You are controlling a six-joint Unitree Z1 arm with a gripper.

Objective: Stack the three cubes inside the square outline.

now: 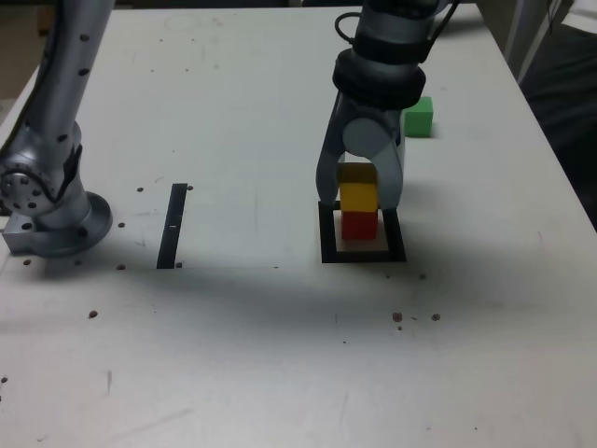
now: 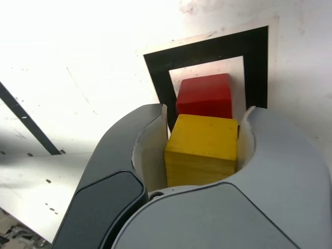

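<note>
On the white table point(image 1: 233, 112), the black tape strip point(image 1: 173, 226) lies flat.

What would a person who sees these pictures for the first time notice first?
The eye goes first to the yellow cube sitting on the red cube inside the square outline, with the tool closed around the yellow one. Next comes the green cube, alone on the white table behind the arm, toward the exterior view's right. A straight black tape strip lies toward that view's left.

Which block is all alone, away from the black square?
The green cube. It sits apart behind the arm; the yellow cube sits on the red cube inside the square outline.
</note>
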